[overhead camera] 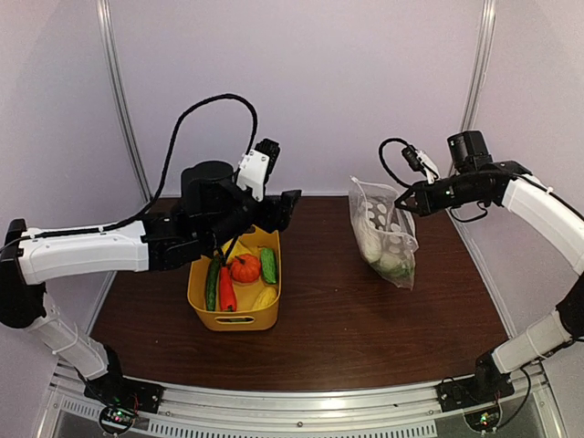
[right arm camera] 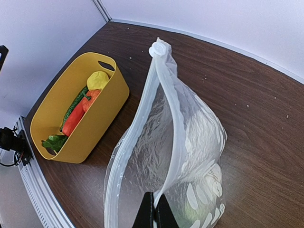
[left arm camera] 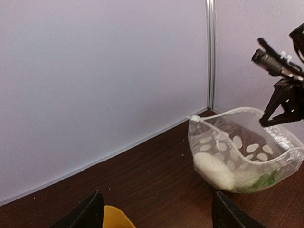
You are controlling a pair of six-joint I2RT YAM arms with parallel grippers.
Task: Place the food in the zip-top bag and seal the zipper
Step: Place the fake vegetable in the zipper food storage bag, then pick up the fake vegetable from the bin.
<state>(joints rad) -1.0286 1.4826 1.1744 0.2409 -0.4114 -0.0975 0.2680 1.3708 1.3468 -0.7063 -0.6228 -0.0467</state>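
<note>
The zip-top bag (overhead camera: 384, 234) hangs above the table, its mouth gaping. My right gripper (overhead camera: 402, 202) is shut on one edge of that mouth and holds it up; the wrist view shows the fingers (right arm camera: 155, 211) pinching the zipper (right arm camera: 169, 114). A white piece (left arm camera: 213, 171) and a green piece (left arm camera: 262, 182) of food lie inside the bag (left arm camera: 237, 152). More food sits in the yellow tub (overhead camera: 203, 306): a cucumber (overhead camera: 212, 284), a carrot (overhead camera: 227, 291), a pumpkin (overhead camera: 245, 267). My left gripper (overhead camera: 289, 206) hangs open and holds nothing above the tub's far end, left of the bag.
The yellow tub (right arm camera: 97, 124) is left of the bag, with a strip of dark wood table between them. White walls with metal posts (left arm camera: 211, 52) close in the back and sides. An aluminium rail (overhead camera: 301, 406) runs along the near edge.
</note>
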